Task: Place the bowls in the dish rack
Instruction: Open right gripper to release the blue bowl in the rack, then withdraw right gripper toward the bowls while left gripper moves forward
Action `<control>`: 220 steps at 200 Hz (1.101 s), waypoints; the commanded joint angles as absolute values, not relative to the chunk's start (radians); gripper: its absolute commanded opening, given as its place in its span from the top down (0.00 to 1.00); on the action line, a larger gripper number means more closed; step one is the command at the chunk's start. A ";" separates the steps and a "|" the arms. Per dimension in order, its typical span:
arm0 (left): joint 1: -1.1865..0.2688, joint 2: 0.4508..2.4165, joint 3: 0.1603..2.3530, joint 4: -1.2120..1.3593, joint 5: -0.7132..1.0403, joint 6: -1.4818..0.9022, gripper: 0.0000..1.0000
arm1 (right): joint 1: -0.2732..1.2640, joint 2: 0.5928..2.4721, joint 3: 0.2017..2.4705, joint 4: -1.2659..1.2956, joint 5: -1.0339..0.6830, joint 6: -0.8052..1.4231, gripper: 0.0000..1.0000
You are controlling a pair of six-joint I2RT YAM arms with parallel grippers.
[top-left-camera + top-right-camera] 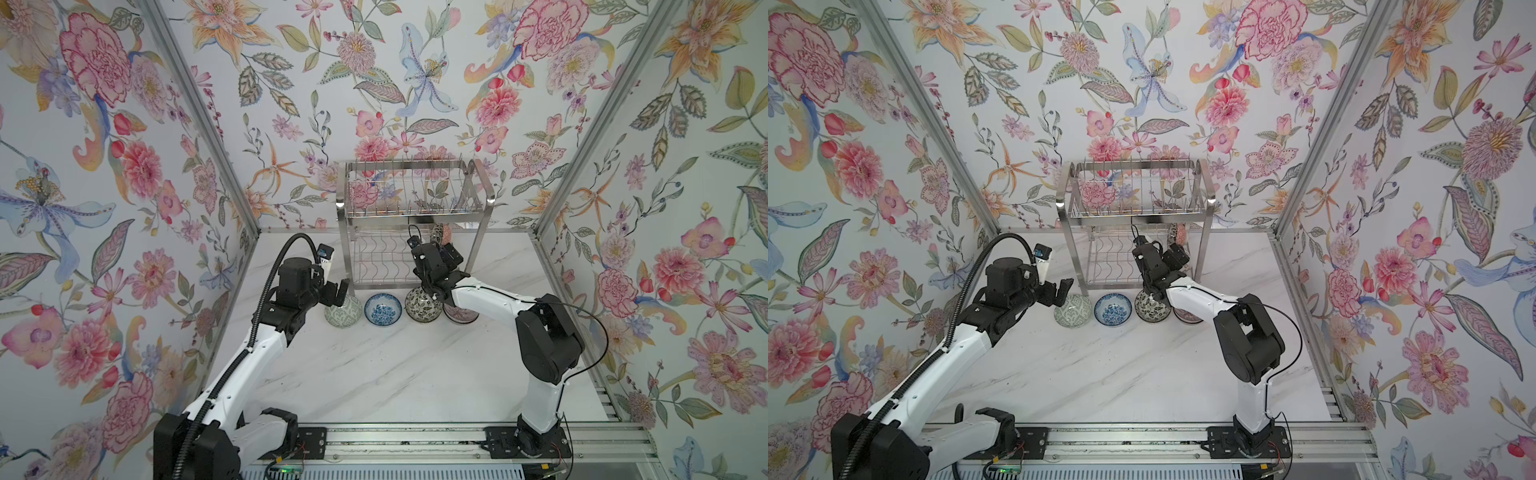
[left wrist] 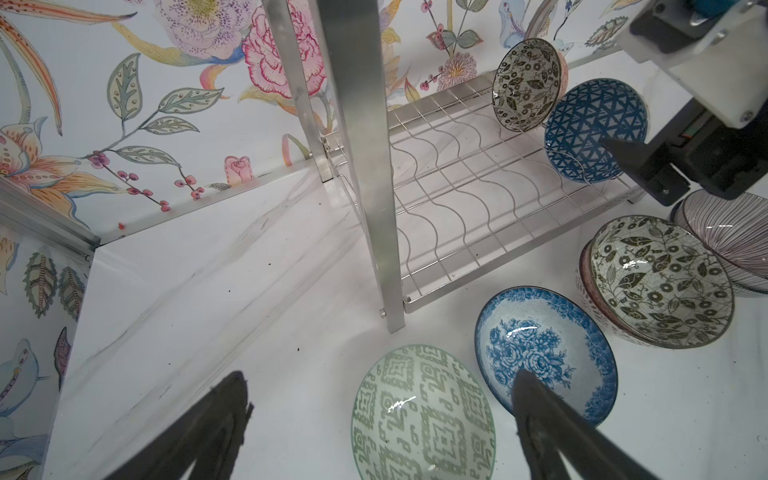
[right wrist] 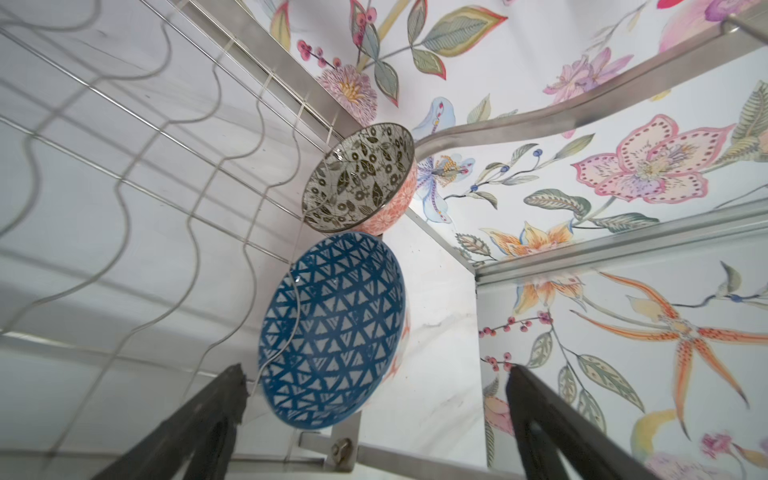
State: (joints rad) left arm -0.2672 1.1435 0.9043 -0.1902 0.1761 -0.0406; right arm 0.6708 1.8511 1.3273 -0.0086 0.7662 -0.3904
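The dish rack [image 1: 415, 214] [image 1: 1133, 216] stands at the back of the table. On its lower tier [image 2: 457, 187] two bowls stand on edge: a blue-white triangle bowl [image 3: 332, 328] [image 2: 590, 124] and a black-leaf bowl [image 3: 359, 174] [image 2: 525, 83]. My right gripper [image 3: 374, 368] [image 1: 449, 253] is open just in front of the triangle bowl and touches nothing. On the table in front of the rack lie a green-patterned bowl [image 2: 424, 415] [image 1: 343, 313], a blue floral bowl [image 2: 540, 345] [image 1: 383, 309], a black-leaf bowl [image 2: 660, 278] [image 1: 422, 309] and a purple-striped bowl [image 2: 727, 245]. My left gripper [image 2: 380, 374] [image 1: 338, 291] hangs open and empty over the green bowl.
The table's black-leaf bowl sits on its own. The rack's flat front leg [image 2: 374, 166] stands close beyond the green bowl. Floral walls close in the marble table [image 1: 395, 374] at the back and both sides. The right forearm [image 1: 486, 297] reaches over the purple-striped bowl.
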 commanded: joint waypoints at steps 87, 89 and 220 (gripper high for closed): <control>-0.478 1.180 1.004 -0.293 0.035 -0.077 0.01 | 0.631 1.336 0.909 -0.009 0.327 -0.114 0.01; -0.483 1.183 1.006 -0.292 0.033 -0.080 0.01 | 0.622 1.327 0.902 -0.010 0.318 -0.109 0.01; -0.685 1.431 0.949 0.000 0.033 -0.255 0.01 | 0.504 1.170 0.778 -0.017 0.186 -0.008 0.01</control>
State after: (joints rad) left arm -0.6735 1.3975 0.9661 -0.0849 0.0158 -0.2157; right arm 0.5163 1.1751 0.7925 -0.0113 0.2127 -0.0513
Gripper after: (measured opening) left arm 0.994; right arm 0.992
